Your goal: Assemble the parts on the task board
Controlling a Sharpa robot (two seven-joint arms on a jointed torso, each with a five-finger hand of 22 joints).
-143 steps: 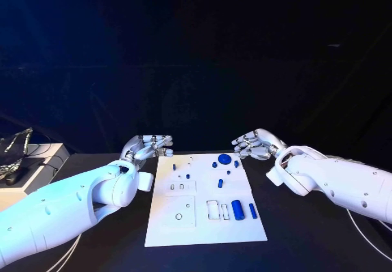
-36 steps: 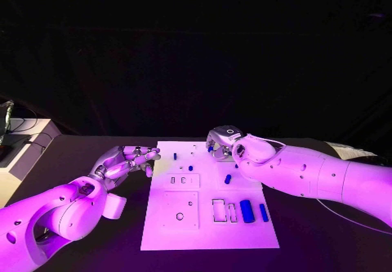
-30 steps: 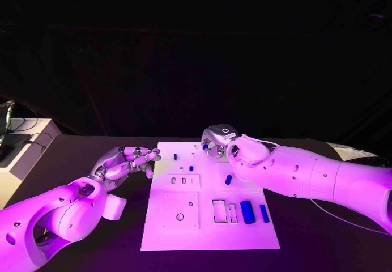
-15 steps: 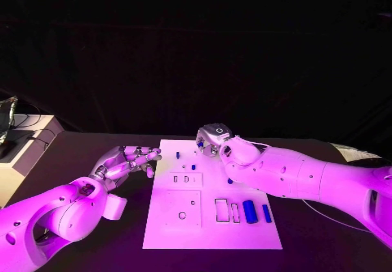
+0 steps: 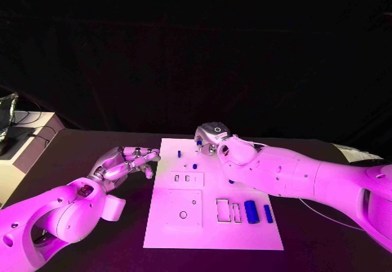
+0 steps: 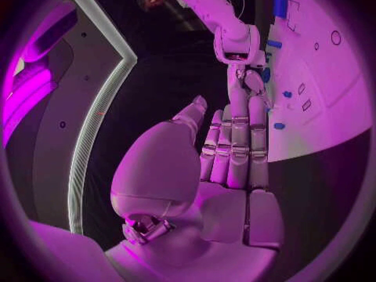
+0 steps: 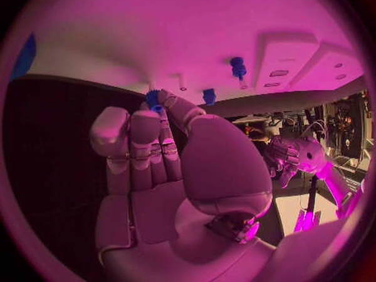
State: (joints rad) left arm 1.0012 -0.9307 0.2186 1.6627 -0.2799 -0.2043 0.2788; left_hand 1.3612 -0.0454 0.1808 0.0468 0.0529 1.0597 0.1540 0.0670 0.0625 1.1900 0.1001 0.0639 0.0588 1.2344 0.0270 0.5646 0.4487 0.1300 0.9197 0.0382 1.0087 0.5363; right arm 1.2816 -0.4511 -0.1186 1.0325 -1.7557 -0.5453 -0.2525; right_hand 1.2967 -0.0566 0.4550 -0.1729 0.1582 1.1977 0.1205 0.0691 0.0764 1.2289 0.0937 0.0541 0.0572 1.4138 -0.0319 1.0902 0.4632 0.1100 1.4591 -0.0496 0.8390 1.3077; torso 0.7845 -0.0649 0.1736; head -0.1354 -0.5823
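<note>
Magenta light washes the scene, brightest on the task board (image 5: pixel 175 226) and the white arms; the background above the surface is near black. Both wrist views bend straight edges into curves toward a dark rim. The right hand (image 7: pixel 160 169) looks slightly soft, perhaps out of focus.

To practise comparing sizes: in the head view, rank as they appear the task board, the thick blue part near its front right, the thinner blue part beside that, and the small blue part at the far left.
1. task board
2. thick blue part
3. thinner blue part
4. small blue part; farther from the camera, so true size is unsure.
</note>
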